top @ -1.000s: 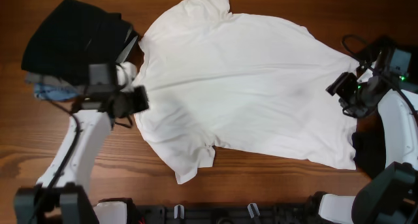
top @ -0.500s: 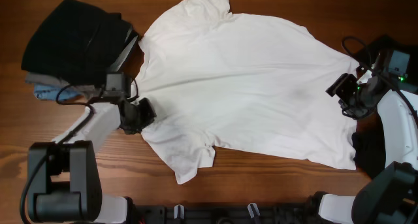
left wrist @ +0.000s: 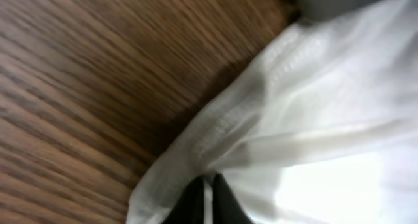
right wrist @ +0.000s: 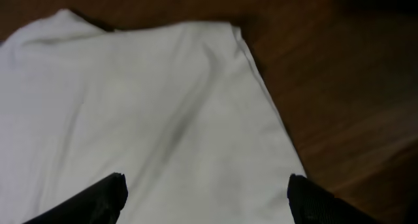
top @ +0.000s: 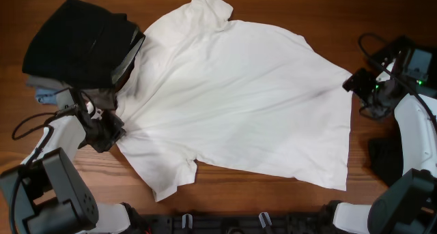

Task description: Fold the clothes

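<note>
The white T-shirt [top: 232, 97] lies spread across the middle of the wooden table, print side down. My left gripper [top: 113, 133] is shut on the shirt's left edge; the left wrist view shows the white hem [left wrist: 261, 113] pinched between the black fingertips [left wrist: 209, 198]. My right gripper [top: 355, 87] is open just above the shirt's right edge, and the right wrist view shows white cloth [right wrist: 163, 119] between the wide-apart fingers [right wrist: 206, 194]. A loose black garment [top: 78, 39] lies heaped at the far left.
A blue-grey cloth [top: 48, 94] peeks from under the black heap. Another dark item [top: 386, 159] lies at the right edge by the right arm's base. Cables [top: 375, 46] run behind the right arm. Bare wood [top: 273, 193] shows along the front.
My left gripper has moved left and toward the front, dragging the shirt's left edge with it; the whole shirt has shifted left. The right gripper has stayed nearly still as the shirt's right edge slid from it.
</note>
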